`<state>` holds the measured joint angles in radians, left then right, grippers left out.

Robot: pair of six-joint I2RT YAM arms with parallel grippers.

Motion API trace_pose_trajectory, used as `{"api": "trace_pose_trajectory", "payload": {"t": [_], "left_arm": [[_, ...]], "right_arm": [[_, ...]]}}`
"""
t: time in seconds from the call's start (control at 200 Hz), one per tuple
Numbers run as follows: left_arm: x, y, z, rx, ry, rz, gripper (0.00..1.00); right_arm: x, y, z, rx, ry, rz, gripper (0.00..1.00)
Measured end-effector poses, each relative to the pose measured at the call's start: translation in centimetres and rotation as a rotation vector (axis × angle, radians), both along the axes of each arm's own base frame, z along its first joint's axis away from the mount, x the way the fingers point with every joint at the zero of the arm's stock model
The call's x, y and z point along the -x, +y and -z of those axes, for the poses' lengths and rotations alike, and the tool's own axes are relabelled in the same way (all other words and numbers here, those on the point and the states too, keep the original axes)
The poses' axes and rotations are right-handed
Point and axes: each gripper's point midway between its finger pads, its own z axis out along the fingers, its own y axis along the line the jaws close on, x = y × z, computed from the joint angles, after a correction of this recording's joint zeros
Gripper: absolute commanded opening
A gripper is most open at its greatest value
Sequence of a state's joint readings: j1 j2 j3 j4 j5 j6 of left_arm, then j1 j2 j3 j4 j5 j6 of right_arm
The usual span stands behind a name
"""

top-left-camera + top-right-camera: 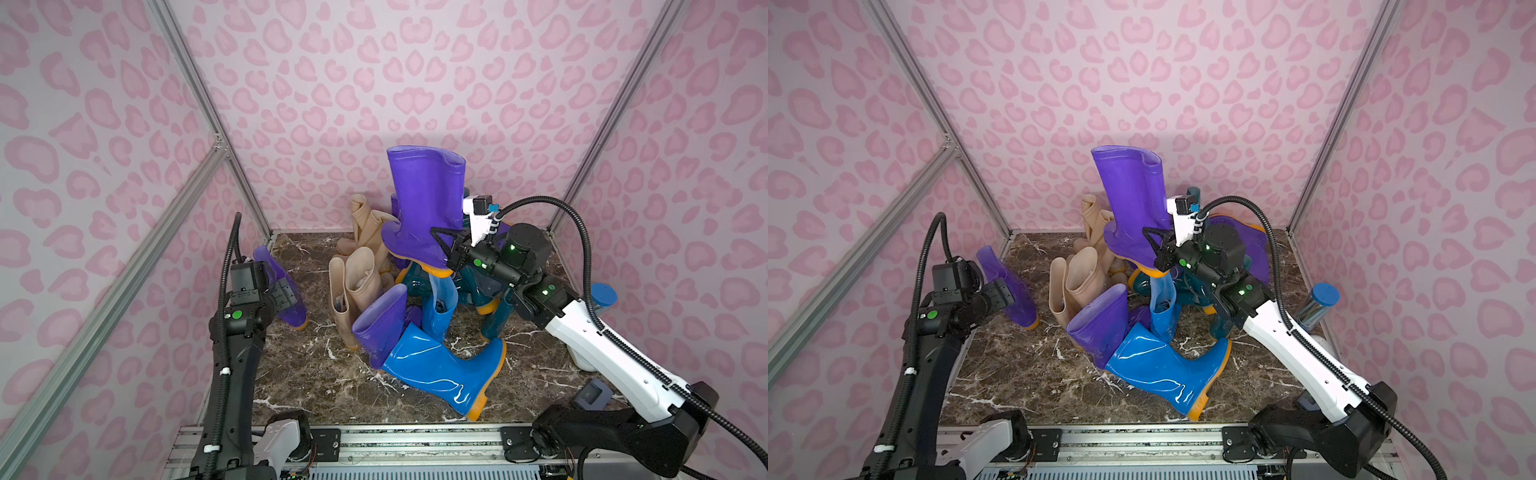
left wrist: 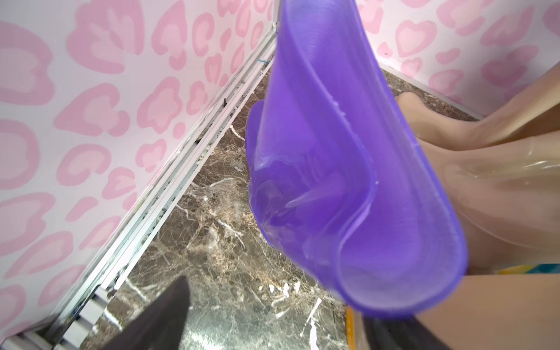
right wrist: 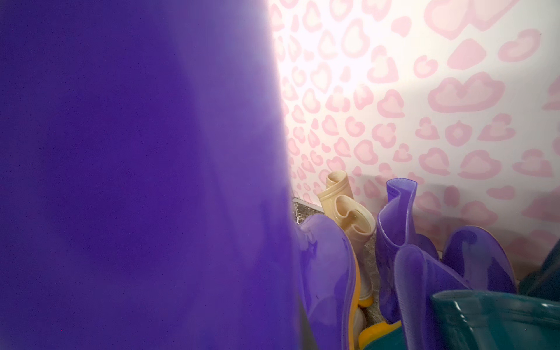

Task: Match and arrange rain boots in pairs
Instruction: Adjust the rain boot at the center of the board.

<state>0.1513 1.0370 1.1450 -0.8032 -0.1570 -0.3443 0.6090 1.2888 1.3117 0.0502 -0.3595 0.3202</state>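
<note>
My right gripper (image 1: 444,243) is shut on a purple rain boot (image 1: 424,199), holding it upright in the air above the pile; this boot (image 3: 136,181) fills most of the right wrist view and hides the fingers. My left gripper (image 1: 286,296) is open beside another purple boot (image 1: 294,316), which stands on its orange sole near the left wall. In the left wrist view that boot's shaft (image 2: 318,151) hangs close over one finger, and I cannot tell if they touch. A pile holds beige boots (image 1: 357,282), a purple boot (image 1: 380,320), blue boots (image 1: 440,370) and dark teal boots (image 1: 494,316).
A shiny cylinder with a blue cap (image 1: 602,299) stands by the right wall. A small grey device (image 1: 592,395) lies on the marble floor (image 1: 311,374) at the front right. Pink patterned walls enclose three sides, and a metal rail (image 1: 415,440) runs along the front.
</note>
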Motion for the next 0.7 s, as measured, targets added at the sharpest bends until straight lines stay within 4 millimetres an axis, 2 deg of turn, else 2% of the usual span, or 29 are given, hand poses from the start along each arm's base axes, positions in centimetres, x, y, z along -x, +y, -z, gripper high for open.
{"api": "trace_pose_trajectory", "payload": {"t": [0.185, 0.345, 0.445, 0.57, 0.62, 0.705], "left_arm": [[-0.8, -1.2, -3.4, 0.057, -0.076, 0.044, 1.0], [-1.9, -1.5, -4.9, 0.074, -0.091, 0.064, 1.0], [-2.4, -1.6, -5.0, 0.082, -0.075, 0.071, 1.0], [-2.5, -1.6, -4.4, 0.078, -0.046, 0.074, 1.0], [-2.4, -1.5, -3.7, 0.077, -0.027, 0.071, 0.95], [-2.3, -1.4, -2.3, 0.072, 0.011, 0.073, 0.79]], "right_arm": [[0.4, 0.9, -0.9, -0.011, -0.016, -0.028, 0.0], [1.6, 2.6, -1.2, -0.019, -0.033, -0.068, 0.0], [2.3, 3.6, -1.0, -0.011, -0.029, -0.084, 0.0], [3.5, 5.2, -2.0, -0.034, -0.036, -0.086, 0.0], [4.3, 6.2, -2.4, -0.048, -0.046, -0.093, 0.0], [5.3, 7.9, -2.5, -0.066, -0.043, -0.106, 0.0]]}}
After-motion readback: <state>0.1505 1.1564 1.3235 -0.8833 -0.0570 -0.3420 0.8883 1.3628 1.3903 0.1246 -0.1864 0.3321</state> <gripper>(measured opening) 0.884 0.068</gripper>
